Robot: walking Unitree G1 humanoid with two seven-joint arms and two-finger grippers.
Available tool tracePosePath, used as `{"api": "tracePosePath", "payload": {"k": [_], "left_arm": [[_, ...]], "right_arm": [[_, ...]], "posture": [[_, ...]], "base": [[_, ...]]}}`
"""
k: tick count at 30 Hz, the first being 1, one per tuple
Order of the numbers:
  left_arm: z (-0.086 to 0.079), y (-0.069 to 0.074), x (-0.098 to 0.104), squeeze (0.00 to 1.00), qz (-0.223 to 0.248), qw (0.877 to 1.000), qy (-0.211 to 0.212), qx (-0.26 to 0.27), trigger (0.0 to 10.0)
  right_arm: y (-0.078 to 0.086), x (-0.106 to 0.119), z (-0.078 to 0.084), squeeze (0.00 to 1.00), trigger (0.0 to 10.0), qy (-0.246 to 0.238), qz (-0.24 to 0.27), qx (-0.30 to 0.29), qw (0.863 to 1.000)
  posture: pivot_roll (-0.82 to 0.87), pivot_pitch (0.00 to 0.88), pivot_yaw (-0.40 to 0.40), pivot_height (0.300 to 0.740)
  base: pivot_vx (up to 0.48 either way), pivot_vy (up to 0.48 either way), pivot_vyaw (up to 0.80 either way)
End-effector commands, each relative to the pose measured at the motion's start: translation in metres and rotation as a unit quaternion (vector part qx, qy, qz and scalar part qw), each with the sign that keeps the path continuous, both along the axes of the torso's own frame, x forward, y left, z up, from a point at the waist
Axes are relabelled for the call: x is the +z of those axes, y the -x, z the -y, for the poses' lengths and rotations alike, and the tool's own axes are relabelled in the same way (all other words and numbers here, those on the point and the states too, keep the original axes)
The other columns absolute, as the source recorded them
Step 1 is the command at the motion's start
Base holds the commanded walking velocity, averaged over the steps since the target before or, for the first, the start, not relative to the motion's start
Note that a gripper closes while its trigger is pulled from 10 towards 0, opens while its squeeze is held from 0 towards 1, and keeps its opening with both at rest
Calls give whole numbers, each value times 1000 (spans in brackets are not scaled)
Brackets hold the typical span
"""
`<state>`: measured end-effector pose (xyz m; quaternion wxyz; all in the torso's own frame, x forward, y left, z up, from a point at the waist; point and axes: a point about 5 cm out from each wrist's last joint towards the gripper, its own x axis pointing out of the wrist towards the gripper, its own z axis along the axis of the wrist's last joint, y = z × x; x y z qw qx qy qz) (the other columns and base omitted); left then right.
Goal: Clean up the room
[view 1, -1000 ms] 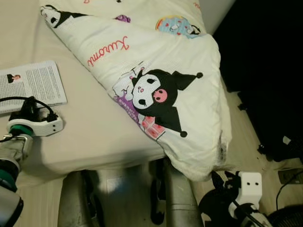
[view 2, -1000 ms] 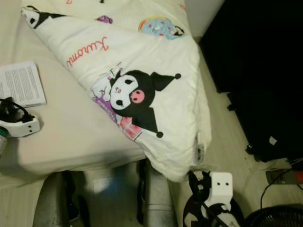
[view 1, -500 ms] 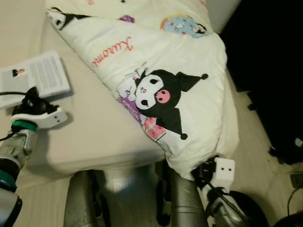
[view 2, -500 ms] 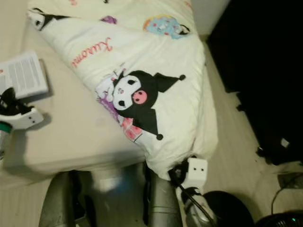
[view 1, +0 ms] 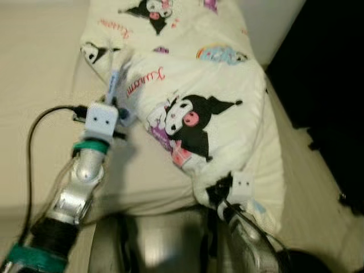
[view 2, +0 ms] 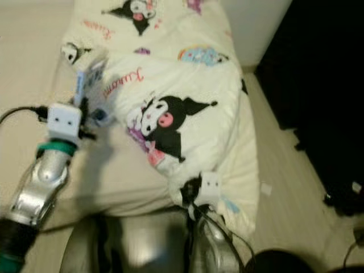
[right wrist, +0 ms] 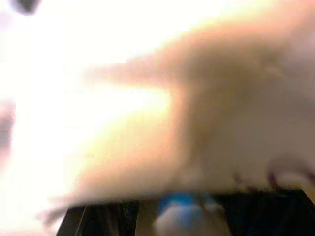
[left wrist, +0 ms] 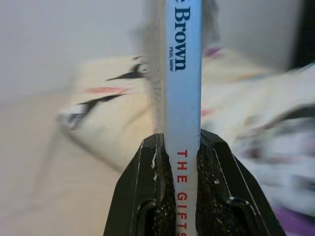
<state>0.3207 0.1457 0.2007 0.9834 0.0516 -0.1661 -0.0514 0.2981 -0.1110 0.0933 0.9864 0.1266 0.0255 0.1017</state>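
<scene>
My left gripper (view 1: 116, 109) is shut on a thin book (view 1: 113, 85) and holds it upright above the bed, beside the folded edge of the duvet (view 1: 222, 68). In the left wrist view the book's pale blue spine (left wrist: 183, 93), printed "Brown" and "THE GIFTS", is pinched between the two black fingers (left wrist: 147, 187). The duvet is cream with black cartoon characters and lies over the right half of the bed. My right gripper (view 1: 218, 195) is at the duvet's lower corner, where it hangs off the bed. The right wrist view is blurred, with cream fabric (right wrist: 162, 98) very close.
A bare cream sheet (view 1: 40, 74) covers the left of the bed. Dark furniture (view 1: 330, 79) stands along the right, with a strip of pale floor (view 1: 313, 199) between it and the bed. My grey legs (view 1: 170, 244) are at the bed's foot.
The left gripper has taken the book off the sheet and raised it toward the duvet. The right gripper has moved across to the duvet's corner. The camera has shifted.
</scene>
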Motion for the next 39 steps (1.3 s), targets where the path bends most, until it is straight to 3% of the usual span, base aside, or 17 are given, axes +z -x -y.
{"api": "tracePosePath", "payload": {"k": [1, 6, 7, 8, 10, 12, 14, 17, 22, 28, 39], "left_arm": [[-4, 3, 6, 0, 4, 1000, 18, -3, 10000], [-9, 24, -3, 0, -4, 1000, 4, -9, 10000], [-16, 31, -11, 0, -8, 1000, -24, -2, 10000], [-16, 31, -11, 0, -8, 1000, -24, -2, 10000], [-33, 38, -20, 0, -23, 997, -63, 29, 10000], [-33, 38, -20, 0, -23, 997, -63, 29, 10000], [-49, 41, -20, 0, -45, 995, -64, 69, 10000], [-60, 40, -18, 0, -53, 992, -56, 102, 10000], [-65, 33, -10, 0, -42, 990, -66, 119, 10000], [-63, 28, -5, 0, -49, 992, -48, 108, 10000], [-56, 25, -7, 0, -60, 992, -50, 102, 10000]], "right_arm": [[0, 11, -21, 0, 10000, -37, 25, 17, 999], [0, 23, -16, 0, 10000, -46, 51, 2, 998], [-1, 27, -13, 0, 10000, -50, 61, -3, 997], [-1, 27, -13, 0, 10000, -50, 61, -3, 997], [-3, 32, -10, 0, 10000, -48, 72, -3, 996], [-3, 32, -10, 0, 10000, -48, 72, -3, 996], [-9, 33, -4, 0, 10000, -33, 76, -9, 997], [-16, 38, 5, 0, 10000, -25, 84, -34, 996], [-23, 49, 11, 0, 10000, -25, 101, -53, 993], [-29, 63, 11, 0, 10000, -37, 119, -56, 991], [-30, 56, 15, 0, 10000, -36, 110, -68, 991]], "posture": [[98, 54, 61, 582], [121, 0, 49, 582], [124, 0, 41, 582], [124, 0, 41, 582], [135, 0, 20, 582], [135, 0, 20, 582], [144, 0, 1, 582], [146, 0, -4, 587], [150, 0, -12, 602], [145, 0, -7, 627], [133, 0, 4, 667]], "base": [[0, 0, 0], [0, 0, 0], [0, 0, 0], [0, 0, 0], [0, 0, 0], [0, 0, 0], [0, 0, 0], [0, 0, 0], [0, 0, 0], [0, 0, 0], [0, 0, 0]]}}
